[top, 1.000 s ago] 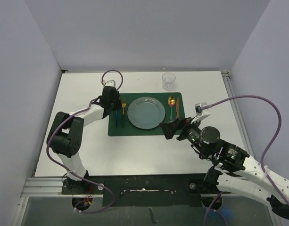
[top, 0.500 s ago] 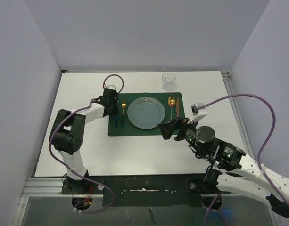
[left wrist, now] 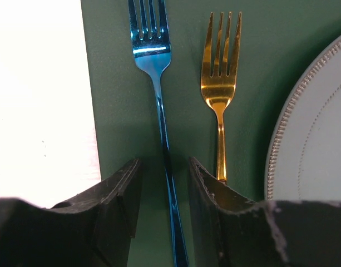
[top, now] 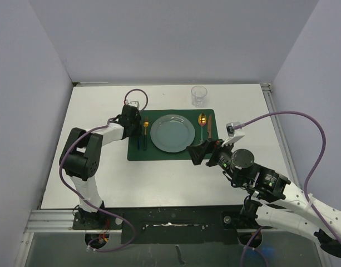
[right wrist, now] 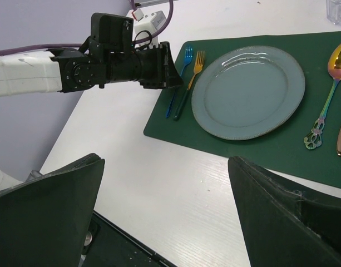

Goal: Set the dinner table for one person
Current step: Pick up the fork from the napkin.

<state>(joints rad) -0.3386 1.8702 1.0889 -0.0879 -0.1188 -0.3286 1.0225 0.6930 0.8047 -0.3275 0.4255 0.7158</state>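
A dark green placemat [top: 159, 154] lies on the white dinner table [top: 103, 183]. On it rest a grey-blue plate [top: 172, 133], a blue fork [left wrist: 153, 55] and a gold fork [left wrist: 219, 67] to the plate's left, and a gold-bowled spoon [top: 202, 125] and a knife [top: 209, 127] to its right. My left gripper [left wrist: 164, 161] is low over the mat and open. Its fingers straddle the blue fork's handle with a gap on each side. My right gripper [right wrist: 166, 161] hangs wide open and empty above the bare table, just in front of the mat.
A clear glass [top: 199, 95] stands on the table behind the mat's right end. A metal rail [top: 278, 133] runs along the table's right edge. Grey walls close in the left, right and back.
The left gripper has slid slightly along the blue fork and its jaws have narrowed a little. The right arm has dipped slightly, still wide open.
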